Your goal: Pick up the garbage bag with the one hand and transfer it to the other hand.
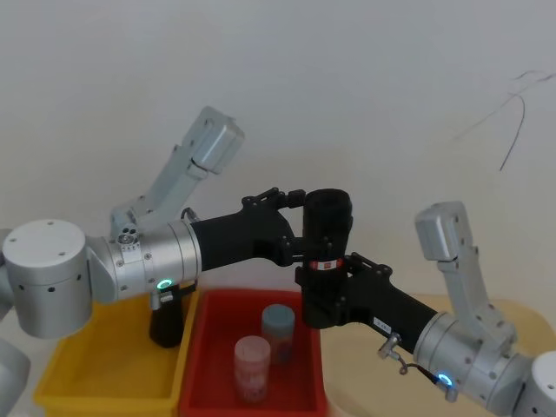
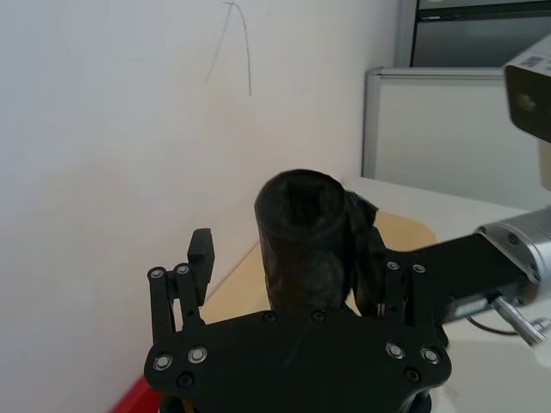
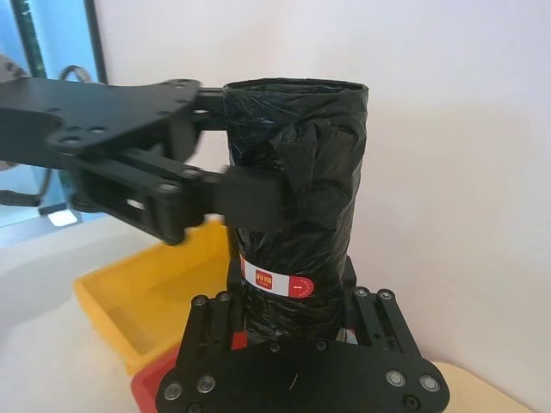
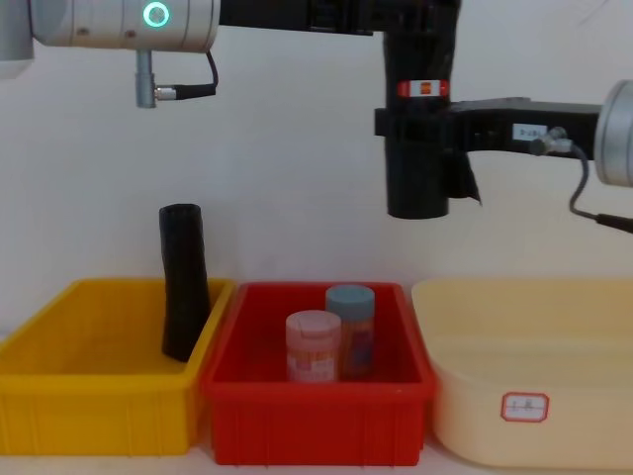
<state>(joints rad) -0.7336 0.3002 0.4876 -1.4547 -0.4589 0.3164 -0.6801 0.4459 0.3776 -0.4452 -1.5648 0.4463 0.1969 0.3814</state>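
The garbage bag (image 1: 327,221) stands upright in mid-air over the red bin (image 4: 316,416). My right gripper (image 1: 326,291) pinches it below the label. My left gripper (image 2: 288,249) sits higher, fingers spread, one clear. The handover looks nearly done; the left has yet to withdraw.

Head cam looks down at the garbage bag (image 1: 327,228) from above, while the chest cam sits lower and catches it side-on. Both wrist cams are right up against it, from opposite sides. All four share it.
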